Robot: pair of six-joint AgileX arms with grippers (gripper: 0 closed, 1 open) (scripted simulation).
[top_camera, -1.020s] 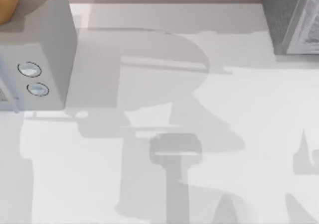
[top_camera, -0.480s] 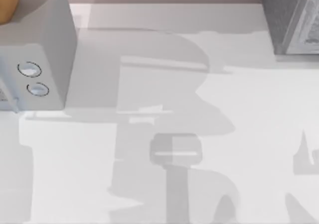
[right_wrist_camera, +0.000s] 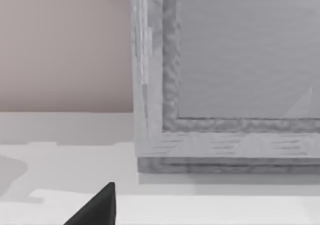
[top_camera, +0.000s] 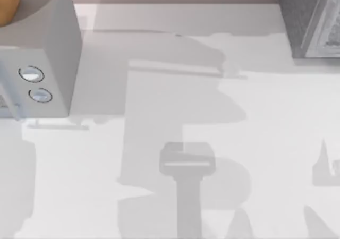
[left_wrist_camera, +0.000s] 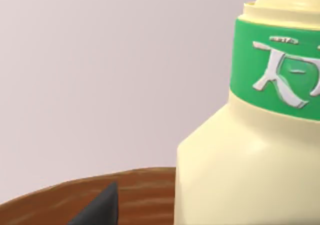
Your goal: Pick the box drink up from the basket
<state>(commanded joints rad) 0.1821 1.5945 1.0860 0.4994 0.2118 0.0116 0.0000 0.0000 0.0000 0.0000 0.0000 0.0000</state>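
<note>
brown basket backs left fingertip (left_wrist_camera: 100, 210) beside cream bottle (left_wrist_camera: 240, 175).

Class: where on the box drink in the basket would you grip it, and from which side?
Probably the green-banded neck of the box drink, from above: it stands upright, the neck is narrower than the body, and the basket rim may block a low approach.

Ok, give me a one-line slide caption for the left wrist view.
Pale yellow bottle with a green label band looms close beside a brown wooden rim; a dark fingertip shows in front.
</note>
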